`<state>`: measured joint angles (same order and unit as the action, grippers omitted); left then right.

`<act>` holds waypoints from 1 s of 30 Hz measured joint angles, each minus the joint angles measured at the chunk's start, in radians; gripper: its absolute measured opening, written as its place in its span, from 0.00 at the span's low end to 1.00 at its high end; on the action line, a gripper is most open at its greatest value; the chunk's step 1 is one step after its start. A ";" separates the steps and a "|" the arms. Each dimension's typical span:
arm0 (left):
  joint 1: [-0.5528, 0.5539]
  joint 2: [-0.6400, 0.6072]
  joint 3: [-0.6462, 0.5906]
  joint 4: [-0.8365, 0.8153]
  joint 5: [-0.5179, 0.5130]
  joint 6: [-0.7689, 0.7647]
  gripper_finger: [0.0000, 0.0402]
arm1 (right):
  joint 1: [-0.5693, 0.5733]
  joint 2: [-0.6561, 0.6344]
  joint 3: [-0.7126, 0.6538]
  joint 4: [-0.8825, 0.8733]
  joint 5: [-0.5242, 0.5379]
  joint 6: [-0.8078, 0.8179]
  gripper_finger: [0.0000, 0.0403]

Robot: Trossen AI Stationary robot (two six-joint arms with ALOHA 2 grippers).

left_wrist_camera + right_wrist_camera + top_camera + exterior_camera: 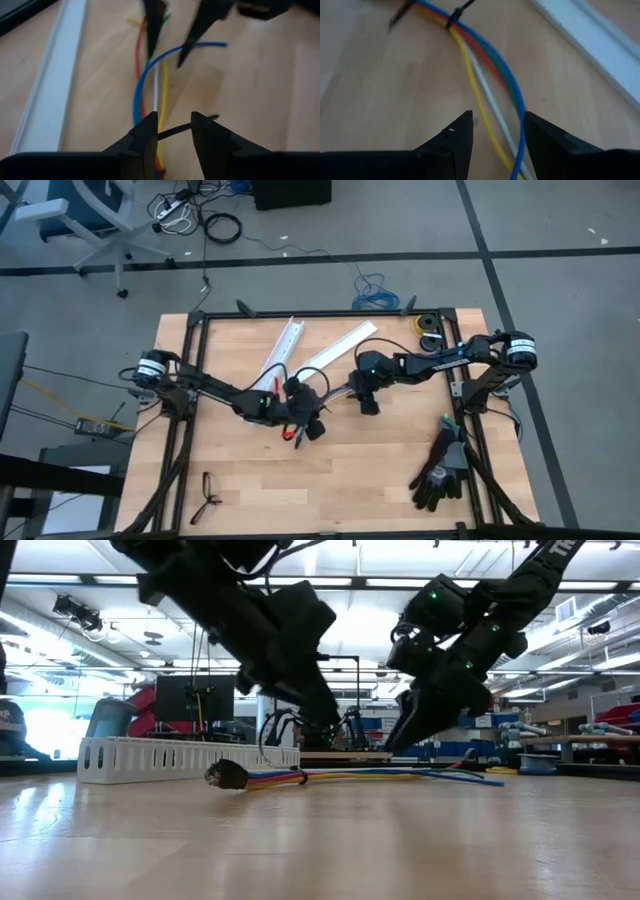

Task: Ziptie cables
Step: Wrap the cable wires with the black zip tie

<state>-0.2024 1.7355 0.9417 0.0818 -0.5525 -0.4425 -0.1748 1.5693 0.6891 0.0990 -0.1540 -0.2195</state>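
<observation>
Two dark fingers of the left tool (pixel 172 132) fill the near edge of the left wrist view, standing apart, and the ziptie (pixel 175 130), a thin black strip, passes across the gap between them. I cannot tell if they pinch it or only frame it. The cables (pixel 150 90) lie flat on the counter (pixel 260 100) just ahead of these fingers: blue, yellow, white and red wires run side by side.

In the right wrist view the right tool (pixel 494 131) hangs released over the same wires, with the yellow and white ones between its fingers and the blue one beside one finger. It holds nothing. Farther along, a black strip crosses the bundle. A white slotted duct piece (pixel 590 40) lies beside the wires.

From above, both tools meet near the middle of the counter, close together.

I judge that the risks are these: the thin ziptie may slip out if the left grip is loose, and the wires may spread apart because nothing presses them together. With the arms so near, they could also touch each other.
</observation>
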 joint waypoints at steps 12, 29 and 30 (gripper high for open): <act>-0.135 0.042 0.000 -0.084 -0.114 -0.330 0.31 | -0.009 0.002 0.015 -0.066 -0.015 -0.090 0.40; -0.099 0.057 -0.001 -0.102 0.117 -0.568 0.21 | -0.065 0.002 0.170 -0.317 -0.109 -0.198 0.40; -0.090 0.057 -0.001 -0.103 0.130 -0.567 0.20 | -0.069 0.002 0.183 -0.335 -0.108 -0.208 0.40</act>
<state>-0.2929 1.7924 0.9405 -0.0216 -0.4226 -1.0099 -0.2441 1.5715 0.8726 -0.2364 -0.2622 -0.4276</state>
